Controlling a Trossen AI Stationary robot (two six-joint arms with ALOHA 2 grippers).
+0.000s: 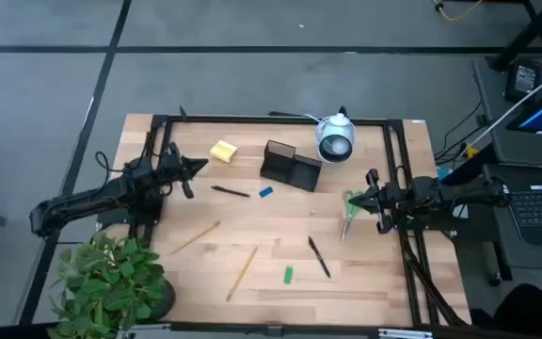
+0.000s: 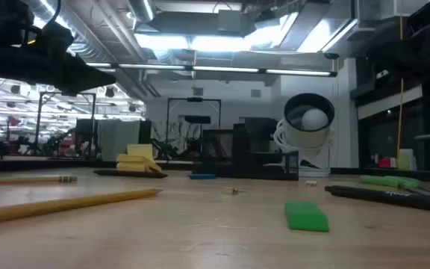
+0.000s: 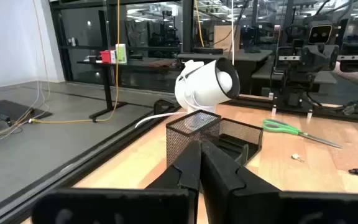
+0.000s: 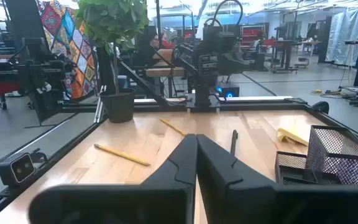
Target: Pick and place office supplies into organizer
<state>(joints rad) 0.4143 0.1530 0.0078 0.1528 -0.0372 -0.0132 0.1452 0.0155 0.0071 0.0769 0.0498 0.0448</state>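
Currently Idle: Both Arms Raised, Supplies Unsorted

Currently the left gripper (image 1: pixel 199 168) hangs above the table's left edge, its arm stretched level and pointing toward the table's middle. Its fingers (image 3: pixel 219 168) are pressed together, clenched on nothing. The right gripper (image 1: pixel 354 199) hangs at the right edge, pointing inward, with its fingers (image 4: pixel 211 163) likewise closed and empty.

Item count and positions:
- One organizer (image 1: pixel 289 166), just ahead of the left gripper and slightly to its far side; it holds nothing visible.
- One yellow sticky-note pad (image 1: pixel 223 151), close beside the left gripper's tip.
- One pair of green-handled scissors (image 1: pixel 347 213), directly below the right gripper.
- Two black pens: one (image 1: pixel 230 191) near the left gripper, one (image 1: pixel 319 256) ahead of the right gripper.
- Two wooden pencils (image 1: pixel 196 236) (image 1: pixel 242 272), well apart from both grippers.
- One blue piece (image 1: pixel 265 192) and one green piece (image 1: pixel 288 275).

All lie on the table (image 1: pixel 393 282).
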